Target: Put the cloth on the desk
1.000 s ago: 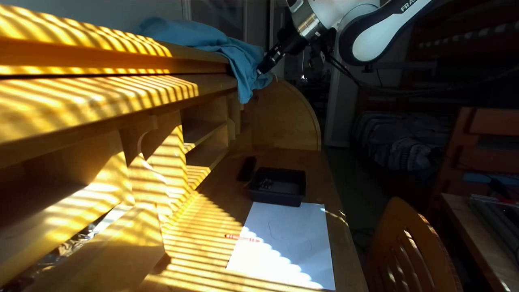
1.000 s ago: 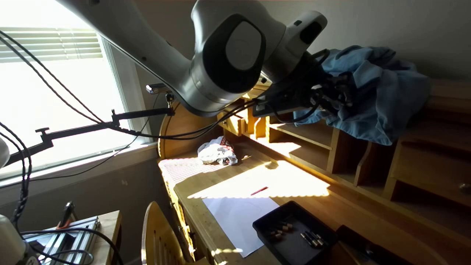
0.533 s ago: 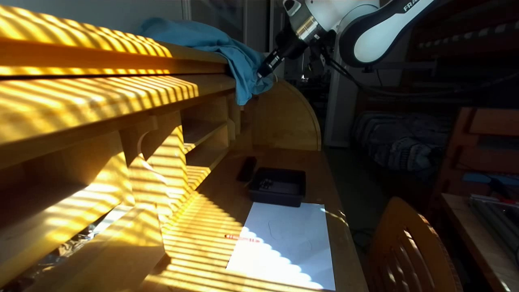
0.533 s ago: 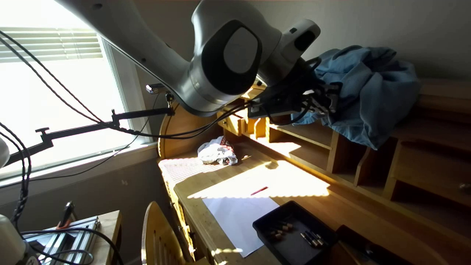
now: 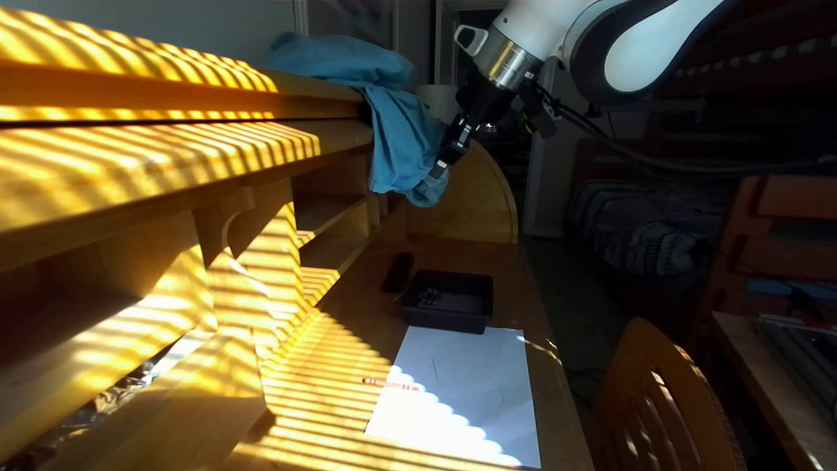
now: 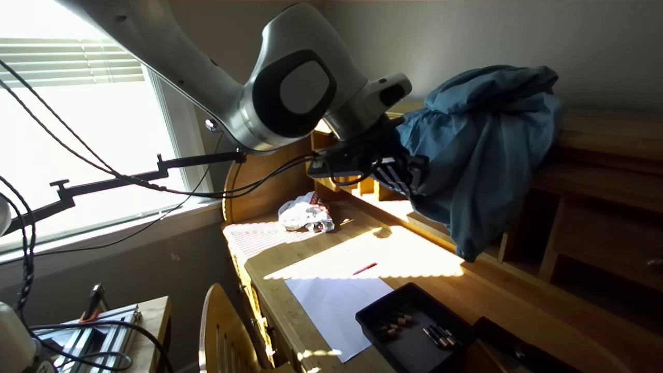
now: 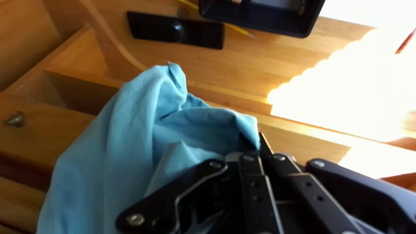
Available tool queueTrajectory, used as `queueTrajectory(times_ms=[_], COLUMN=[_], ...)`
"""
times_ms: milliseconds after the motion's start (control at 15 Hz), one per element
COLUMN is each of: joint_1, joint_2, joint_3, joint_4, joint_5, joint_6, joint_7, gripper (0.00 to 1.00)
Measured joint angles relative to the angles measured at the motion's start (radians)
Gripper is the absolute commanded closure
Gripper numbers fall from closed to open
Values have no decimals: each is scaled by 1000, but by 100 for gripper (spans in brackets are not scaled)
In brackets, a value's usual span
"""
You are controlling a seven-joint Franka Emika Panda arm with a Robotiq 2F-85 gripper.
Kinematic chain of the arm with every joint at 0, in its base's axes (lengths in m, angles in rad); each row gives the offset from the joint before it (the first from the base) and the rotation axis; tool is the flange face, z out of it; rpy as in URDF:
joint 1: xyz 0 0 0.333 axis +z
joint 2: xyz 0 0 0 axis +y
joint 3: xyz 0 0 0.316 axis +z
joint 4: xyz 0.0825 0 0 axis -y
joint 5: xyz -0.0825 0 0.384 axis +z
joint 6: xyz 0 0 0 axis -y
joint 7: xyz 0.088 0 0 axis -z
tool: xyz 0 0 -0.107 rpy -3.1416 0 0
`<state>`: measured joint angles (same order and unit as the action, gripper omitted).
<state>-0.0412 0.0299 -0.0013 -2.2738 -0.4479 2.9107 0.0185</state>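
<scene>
The teal-blue cloth (image 5: pixel 400 134) is bunched on top of the wooden shelf and hangs down over its front edge. In both exterior views my gripper (image 5: pixel 434 171) is at the lower hanging part, above the back of the desk (image 5: pixel 356 297). The wrist view shows the gripper (image 7: pixel 258 143) closed, with a fold of the cloth (image 7: pixel 120 152) pinched between its fingertips. The fabric spreads to the left of the jaws and covers part of the fingers. From an exterior view the cloth (image 6: pixel 481 150) drapes in long folds beside the gripper, its lowest corner still well above the desk (image 6: pixel 497 295).
On the desk are a black tray (image 6: pixel 380 331) with small items, a white paper (image 6: pixel 331 311), a red crayon (image 6: pixel 365 269) and a dark flat object (image 7: pixel 175 31). A white crumpled bag (image 6: pixel 305 213) sits farther along. A chair (image 5: pixel 660 399) stands at the front.
My gripper has closed on the cloth and moved down and away from the shelf. The cloth has slid with it, its hanging part now reaching lower.
</scene>
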Motion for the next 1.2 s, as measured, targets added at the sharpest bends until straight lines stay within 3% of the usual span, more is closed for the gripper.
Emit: queueTrajectory(times_ms=[667, 1200], joint_1=[66, 114], joint_2=[-94, -119], joint_3=[24, 26], joint_4=[-23, 6], joint_5=[296, 358], joint_6=[-278, -436], joint_7=[-363, -543], gripper=[99, 99])
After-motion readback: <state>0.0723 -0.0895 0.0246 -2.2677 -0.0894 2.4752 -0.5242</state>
